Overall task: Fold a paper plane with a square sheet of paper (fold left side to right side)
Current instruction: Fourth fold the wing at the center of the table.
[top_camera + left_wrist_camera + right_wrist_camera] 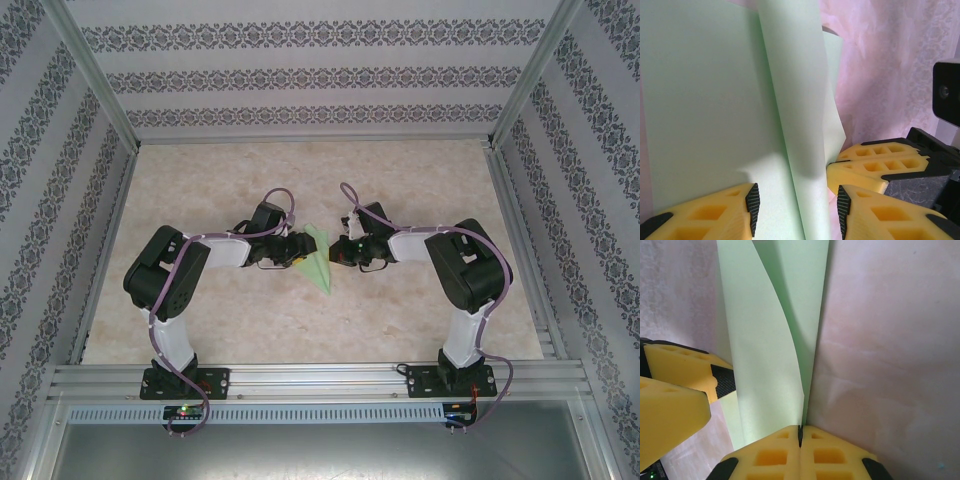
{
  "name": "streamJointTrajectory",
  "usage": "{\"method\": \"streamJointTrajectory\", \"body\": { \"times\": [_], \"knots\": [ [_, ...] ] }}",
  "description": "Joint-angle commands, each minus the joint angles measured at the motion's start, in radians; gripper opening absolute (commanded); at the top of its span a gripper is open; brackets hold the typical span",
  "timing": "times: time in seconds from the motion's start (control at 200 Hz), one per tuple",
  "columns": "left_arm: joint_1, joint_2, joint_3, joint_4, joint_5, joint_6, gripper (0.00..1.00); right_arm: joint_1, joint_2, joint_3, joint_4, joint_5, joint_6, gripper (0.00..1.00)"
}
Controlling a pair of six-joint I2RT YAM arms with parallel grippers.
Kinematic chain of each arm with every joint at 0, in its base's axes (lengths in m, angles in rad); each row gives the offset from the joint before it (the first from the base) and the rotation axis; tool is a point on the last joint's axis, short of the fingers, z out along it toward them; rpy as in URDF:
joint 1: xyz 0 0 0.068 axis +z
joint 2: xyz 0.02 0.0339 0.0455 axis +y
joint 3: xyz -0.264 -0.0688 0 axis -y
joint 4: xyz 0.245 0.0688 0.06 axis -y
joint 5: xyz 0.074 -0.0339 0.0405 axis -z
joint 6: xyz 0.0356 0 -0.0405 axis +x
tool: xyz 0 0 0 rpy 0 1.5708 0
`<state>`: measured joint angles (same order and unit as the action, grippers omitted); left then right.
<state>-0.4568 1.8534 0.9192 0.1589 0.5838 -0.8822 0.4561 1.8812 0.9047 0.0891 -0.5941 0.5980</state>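
Observation:
The pale mint-green paper plane (318, 258) lies mid-table as a narrow pointed fold between both grippers. My left gripper (297, 252) is at its left side. In the left wrist view the paper (715, 100) spreads under the open left gripper (797, 210), with a raised flap standing between the pads and not pinched. My right gripper (336, 256) is at the plane's right side. In the right wrist view it (801, 435) is shut on the lower edge of the paper's (765, 365) upright flap. The right gripper's yellow fingers (875, 160) meet at the flap's lower edge.
The marbled beige table (400, 320) is bordered by aluminium rails (300, 380) at the near edge and patterned walls on three sides. The left gripper's fingers (675, 385) crowd the left of the right wrist view.

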Motion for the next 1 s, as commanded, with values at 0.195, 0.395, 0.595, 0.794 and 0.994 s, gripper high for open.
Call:
{"method": "streamJointTrajectory", "body": {
  "times": [0.195,0.395,0.595,0.794,0.994],
  "knots": [
    [-0.01,-0.104,0.087,-0.225,-0.086,0.11,0.52,0.029,0.033,-0.001,-0.073,0.051,-0.03,0.0],
    [-0.011,-0.076,0.129,-0.211,-0.024,0.106,0.41,0.035,0.032,0.008,-0.083,0.054,-0.036,0.0],
    [-0.013,0.01,0.172,-0.142,0.05,0.089,0.32,0.038,0.033,0.012,-0.089,0.054,-0.04,0.0],
    [-0.027,0.061,0.208,-0.103,0.091,0.086,0.31,0.042,0.032,0.019,-0.102,0.06,-0.046,0.0],
    [-0.031,0.094,0.208,-0.091,0.092,0.083,0.31,0.047,0.03,0.026,-0.112,0.064,-0.05,0.0]
  ]
}}
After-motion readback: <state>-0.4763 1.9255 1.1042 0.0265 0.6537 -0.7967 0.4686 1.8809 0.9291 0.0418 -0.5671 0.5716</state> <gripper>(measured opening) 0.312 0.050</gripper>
